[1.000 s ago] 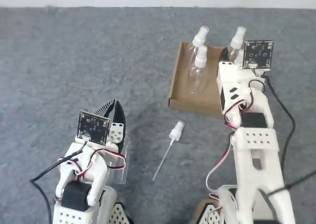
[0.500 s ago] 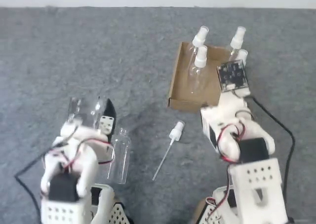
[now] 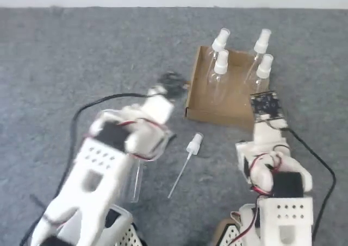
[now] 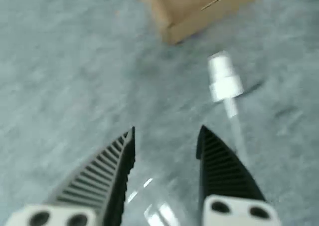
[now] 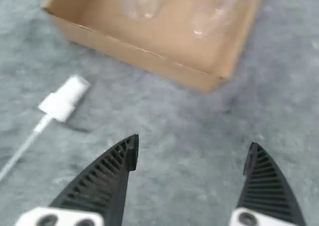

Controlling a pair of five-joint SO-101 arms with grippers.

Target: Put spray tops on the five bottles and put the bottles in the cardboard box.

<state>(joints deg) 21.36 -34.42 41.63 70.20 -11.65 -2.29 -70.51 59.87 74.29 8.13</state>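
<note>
My left jaws are spread. The loose spray top (image 4: 224, 80) lies on the bench (image 3: 81, 50) beyond the tip of one jaw, outside the gap, with its dip tube pointing back along that jaw. The uncapped clear bottle (image 4: 155, 212) shows between the jaws close to their roots; I cannot tell whether they touch it. From above, that bottle (image 3: 134, 176) lies on its side under my left arm (image 3: 117, 148), left of the spray top (image 3: 193, 145).

My right jaws are spread wide over bare bench. The spray top (image 5: 65, 99) is off to their left, and the cardboard box (image 5: 149, 46) is just beyond them.

The box (image 3: 194, 88) sits far right and holds four bottles (image 3: 217, 83) in two rows, each fitted with a spray top. The far pair's heads poke past the far wall.
</note>
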